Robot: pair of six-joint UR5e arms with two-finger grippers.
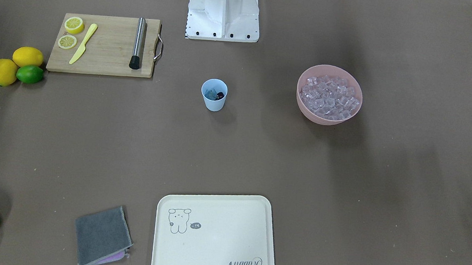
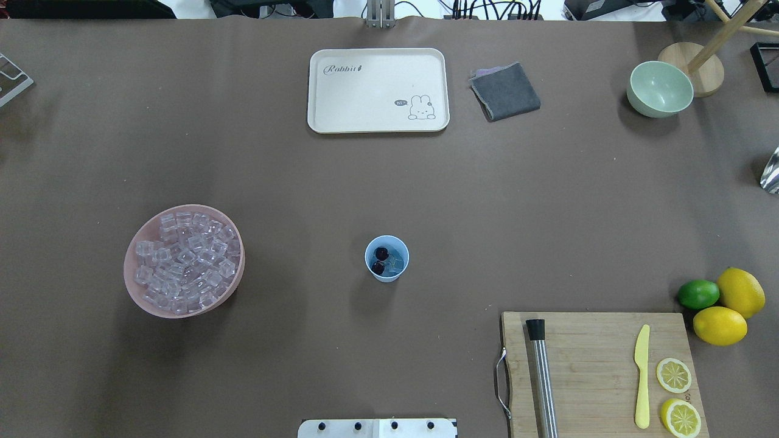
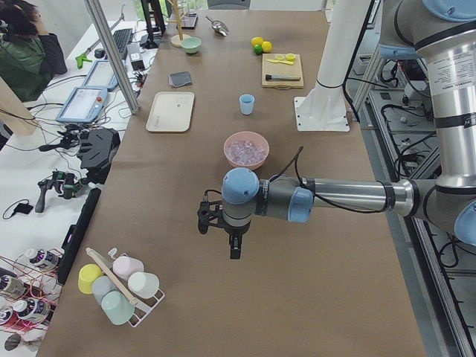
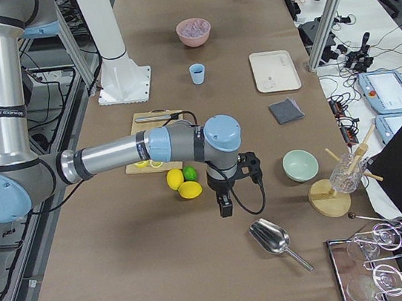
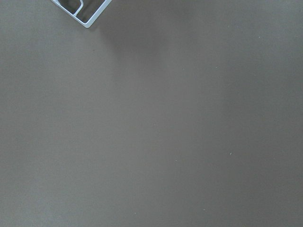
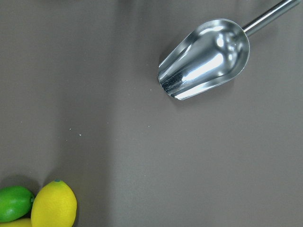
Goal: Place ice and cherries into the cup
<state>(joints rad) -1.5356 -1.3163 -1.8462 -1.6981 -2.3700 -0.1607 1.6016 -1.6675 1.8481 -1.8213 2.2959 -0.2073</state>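
The light blue cup [image 2: 371, 267] stands upright mid-table, also in the front view [image 1: 213, 104]. Dark cherries [image 2: 381, 253] and a few clear ice cubes [image 2: 397, 263] lie inside it. More ice [image 2: 185, 261] fills the pink bowl [image 2: 130, 286] on the robot's left. My left gripper [image 3: 233, 247] hangs over bare table far to the left of the bowl. My right gripper [image 4: 226, 208] hangs beyond the lemons, near a metal scoop [image 6: 206, 56]. Both show only in side views, so I cannot tell if they are open or shut.
A cutting board [image 2: 599, 340] holds a steel muddler [image 2: 541, 377], a yellow knife [image 2: 642, 377] and lemon halves [image 2: 674, 375]. Two lemons [image 2: 720, 325] and a lime [image 2: 698, 294] lie beside it. A cream tray [image 2: 377, 91], grey cloth [image 2: 505, 91] and pale green bowl [image 2: 660, 88] sit far across.
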